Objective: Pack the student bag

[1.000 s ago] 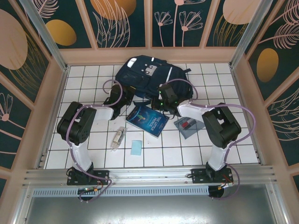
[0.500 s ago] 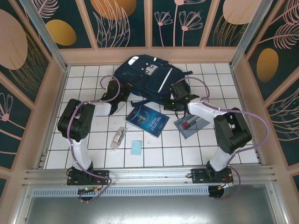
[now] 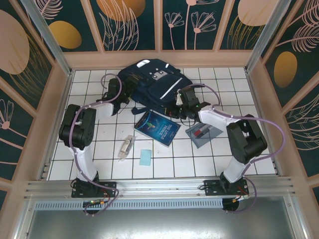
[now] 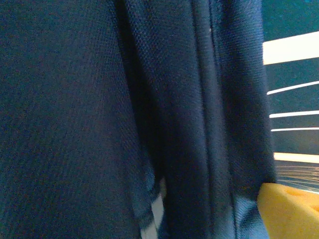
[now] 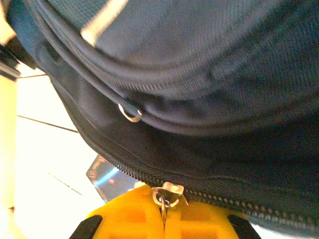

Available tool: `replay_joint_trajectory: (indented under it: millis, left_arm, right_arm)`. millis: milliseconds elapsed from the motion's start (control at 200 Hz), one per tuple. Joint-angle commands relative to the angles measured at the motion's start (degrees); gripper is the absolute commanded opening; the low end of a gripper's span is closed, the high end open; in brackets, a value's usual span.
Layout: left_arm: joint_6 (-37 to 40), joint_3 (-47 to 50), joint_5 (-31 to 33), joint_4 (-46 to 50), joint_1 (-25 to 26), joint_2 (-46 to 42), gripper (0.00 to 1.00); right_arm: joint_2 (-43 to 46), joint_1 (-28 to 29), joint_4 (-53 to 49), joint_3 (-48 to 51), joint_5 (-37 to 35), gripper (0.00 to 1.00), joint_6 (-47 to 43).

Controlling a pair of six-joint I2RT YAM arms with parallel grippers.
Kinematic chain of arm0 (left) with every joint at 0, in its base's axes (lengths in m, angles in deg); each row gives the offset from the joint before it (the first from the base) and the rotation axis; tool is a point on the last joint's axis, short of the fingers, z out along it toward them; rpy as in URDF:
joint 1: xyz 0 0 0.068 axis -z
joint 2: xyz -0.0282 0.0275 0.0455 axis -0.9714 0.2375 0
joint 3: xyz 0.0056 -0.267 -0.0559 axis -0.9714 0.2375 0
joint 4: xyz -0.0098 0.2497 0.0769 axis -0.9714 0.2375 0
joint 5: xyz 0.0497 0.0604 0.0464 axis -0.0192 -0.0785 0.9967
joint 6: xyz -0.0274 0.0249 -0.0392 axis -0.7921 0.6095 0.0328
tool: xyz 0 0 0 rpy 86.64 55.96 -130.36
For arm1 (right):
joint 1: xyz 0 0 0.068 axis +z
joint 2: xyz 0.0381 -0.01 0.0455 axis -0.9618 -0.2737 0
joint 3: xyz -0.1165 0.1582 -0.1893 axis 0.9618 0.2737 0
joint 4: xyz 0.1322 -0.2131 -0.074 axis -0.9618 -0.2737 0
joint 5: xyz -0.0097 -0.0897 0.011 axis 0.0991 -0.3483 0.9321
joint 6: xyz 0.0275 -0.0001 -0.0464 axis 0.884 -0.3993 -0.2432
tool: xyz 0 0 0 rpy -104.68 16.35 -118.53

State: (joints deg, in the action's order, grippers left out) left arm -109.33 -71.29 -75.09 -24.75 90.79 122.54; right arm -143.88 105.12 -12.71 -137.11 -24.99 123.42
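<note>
A white tiled worktop (image 3: 239,159), seen from above. Nearest lie a small light-blue pad (image 3: 145,157) and, just to its left, a clear packet (image 3: 126,146). A little farther, a blue book (image 3: 158,127) lies flat in the middle, with a flat grey case (image 3: 203,133) to its right. Beyond these the student bag (image 3: 154,82) — a large navy backpack with white stripes and a grey patch — lies slumped at the far centre of the worktop.

The right hand (image 3: 182,102) is at the bag's near right edge. Close up, its yellow pads (image 5: 124,219) are pinched tight on the metal zip pull (image 5: 167,191). The left hand (image 3: 118,91) is against the bag's left side, with one yellow finger (image 4: 289,209) beside the cloth. The hand is wide open.

The bag looks soft and floppy, probably light while unfilled, and likely to bunch or slide on the smooth tiles when tugged. The zip likely wants one hand on the pull and the other bracing the fabric close by — a thick seam or strap seems the surest hold.
</note>
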Motion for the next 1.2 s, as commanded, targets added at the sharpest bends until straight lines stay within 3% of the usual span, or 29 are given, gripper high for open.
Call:
replay_joint_trajectory:
  millis: [0, 295, 700, 781, 816, 896, 921, 1196]
  left_arm:
    - [1.84, 2.82, -1.55, 1.54, 0.16, -7.54, 0.99]
    - [-3.15, 20.48, -2.74, -0.57, 2.03, -21.51, 0.98]
    - [-13.65, 18.24, -4.25, -11.22, 11.77, -10.96, 0.91]
    - [-14.56, 18.52, -3.59, -13.35, 12.02, -9.52, 0.81]
    - [-14.86, 19.01, -2.93, -14.31, 12.01, -9.26, 0.68]
    - [-14.43, 20.12, -0.11, -14.48, 12.02, -9.75, 0.13]
    - [-13.68, 20.26, 0.65, -14.04, 12.02, -9.94, 0.00]
    - [-6.24, 22.99, 5.47, -6.08, 12.02, -14.31, 0.00]
  right_arm:
    - [-2.66, 1.99, 12.03, -3.06, 6.60, 0.00, 6.59]
    - [-6.25, 3.59, 18.75, -5.17, 9.54, 0.00, 10.68]
    - [-4.45, 7.28, 19.09, -3.27, 12.63, 0.00, 10.97]
    - [-2.97, 7.67, 18.30, -1.91, 12.56, 0.00, 10.81]
    - [-2.41, 7.75, 17.36, -1.39, 12.31, 0.00, 10.42]
    - [-0.49, 7.66, 12.20, -0.44, 10.71, 0.00, 7.61]
    - [0.06, 7.54, 9.71, -0.29, 10.06, 0.00, 6.14]
    - [3.10, 0.90, -18.52, 0.77, -1.96, 0.00, -11.39]
